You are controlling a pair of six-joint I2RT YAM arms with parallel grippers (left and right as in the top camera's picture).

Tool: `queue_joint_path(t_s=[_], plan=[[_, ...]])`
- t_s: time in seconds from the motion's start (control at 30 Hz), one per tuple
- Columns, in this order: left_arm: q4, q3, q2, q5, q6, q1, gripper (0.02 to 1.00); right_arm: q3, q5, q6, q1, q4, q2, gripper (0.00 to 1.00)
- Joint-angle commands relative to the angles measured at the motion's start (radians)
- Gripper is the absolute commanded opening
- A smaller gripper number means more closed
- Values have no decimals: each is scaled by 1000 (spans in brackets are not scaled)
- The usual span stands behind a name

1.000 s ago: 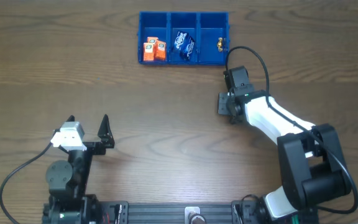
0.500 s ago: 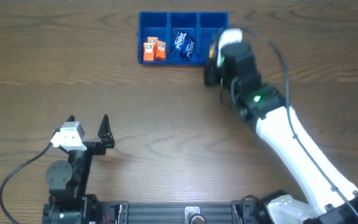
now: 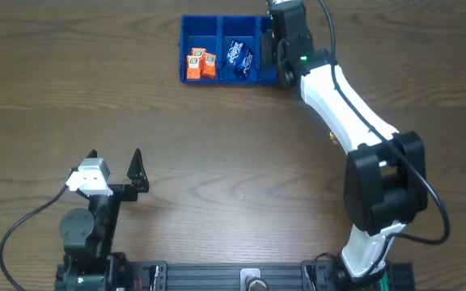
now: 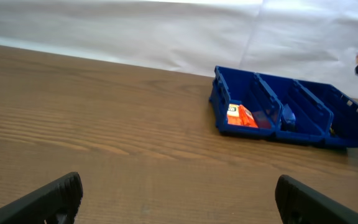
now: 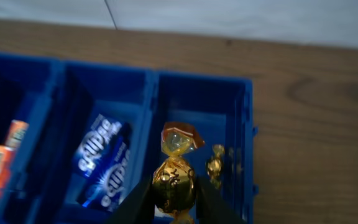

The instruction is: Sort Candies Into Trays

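- The right gripper [image 5: 175,208] has its jaws closed on a round gold foil-wrapped candy [image 5: 174,179], whose twisted wrapper end sticks out past the fingertips. The left gripper [image 3: 115,155] has its jaws spread wide with nothing between them.
- The brown wooden table [image 3: 217,162] carries everything. The left gripper sits raised near its own base, well apart from the tray.
- A second ago the right arm was bent over mid-table, short of the tray's right corner. It has since stretched out, and its gripper now hangs over the tray's right end. The carry looks finished, so only the release seems left for this piece.
- The blue plastic tray with three compartments [image 3: 183,48] lies at the far side of the table and has not shifted.
- Three orange boxed candies [image 3: 201,65] lie in the left compartment, and two blue wrapped candies lie in the middle one.
- A small gold candy [image 5: 215,163] rests on the floor of the right compartment.
- From the right wrist view, the held candy sits pinched between the two fingers. It hangs above the right compartment, closer to the divider than to the outer wall, near the small gold candy but lifted clear of it. Opening the jaws here should drop it in with its own kind, though the nearby divider leaves little room for drift.
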Motion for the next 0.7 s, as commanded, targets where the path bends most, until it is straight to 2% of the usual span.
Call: queue_joint_path(t_s=[0.03, 0.13, 0.2, 0.43, 0.7], plan=[[-34, -19, -4, 14, 11, 7, 996, 19, 20, -14, -11, 3, 12, 321], [-34, -19, -4, 14, 11, 7, 998, 19, 19, -14, -11, 14, 12, 485], [-34, -19, -4, 14, 11, 7, 998, 19, 19, -14, -11, 16, 12, 553], [-34, -19, -4, 14, 11, 7, 998, -45, 24, -11, -15, -12, -66, 566], [-34, -19, -4, 14, 11, 7, 998, -440, 24, 17, -76, 28, -463, 570]])
